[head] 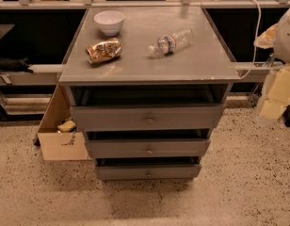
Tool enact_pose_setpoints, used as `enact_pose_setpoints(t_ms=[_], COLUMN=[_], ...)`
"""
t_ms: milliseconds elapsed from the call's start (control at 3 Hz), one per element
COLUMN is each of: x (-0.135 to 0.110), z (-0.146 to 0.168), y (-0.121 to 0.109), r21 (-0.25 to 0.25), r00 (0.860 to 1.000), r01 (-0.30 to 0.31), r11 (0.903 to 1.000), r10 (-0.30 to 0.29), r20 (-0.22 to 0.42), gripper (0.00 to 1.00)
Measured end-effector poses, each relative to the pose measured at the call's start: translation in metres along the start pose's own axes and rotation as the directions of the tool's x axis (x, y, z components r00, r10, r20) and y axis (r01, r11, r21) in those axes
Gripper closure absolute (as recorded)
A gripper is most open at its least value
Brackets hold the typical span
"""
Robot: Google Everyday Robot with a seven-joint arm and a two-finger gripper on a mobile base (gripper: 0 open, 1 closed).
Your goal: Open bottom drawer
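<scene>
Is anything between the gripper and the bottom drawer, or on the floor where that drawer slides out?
Nothing visible. The gripper is at the view's right edge, up and right of the bottom drawer, with only bare floor between and in front. The cardboard box stands left of the cabinet, outside the drawer's path.

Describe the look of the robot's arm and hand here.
At the right edge, the arm is a rounded, pale grey-white shell; below it the hand is blocky and cream-yellow. No markings or cables on them can be made out.
</scene>
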State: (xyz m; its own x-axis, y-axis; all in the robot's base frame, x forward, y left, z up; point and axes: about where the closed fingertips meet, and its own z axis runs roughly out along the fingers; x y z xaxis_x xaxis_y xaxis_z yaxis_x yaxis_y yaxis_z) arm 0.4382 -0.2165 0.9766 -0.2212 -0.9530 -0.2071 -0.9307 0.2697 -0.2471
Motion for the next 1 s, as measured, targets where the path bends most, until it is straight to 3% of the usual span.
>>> enact_pose_setpoints(t_ms=[333,1000], x=[-0.001,0.008], z=[-0.002,0.133], y=[-0.001,0.028], r21=[0.013,-0.053], r00=[1.000,0.998], r01=[-0.002,0.048], r11=[0.9999,0.9974], r10=[0.002,-0.045], r20=[-0.004,0.045], gripper=[0.00,0.00])
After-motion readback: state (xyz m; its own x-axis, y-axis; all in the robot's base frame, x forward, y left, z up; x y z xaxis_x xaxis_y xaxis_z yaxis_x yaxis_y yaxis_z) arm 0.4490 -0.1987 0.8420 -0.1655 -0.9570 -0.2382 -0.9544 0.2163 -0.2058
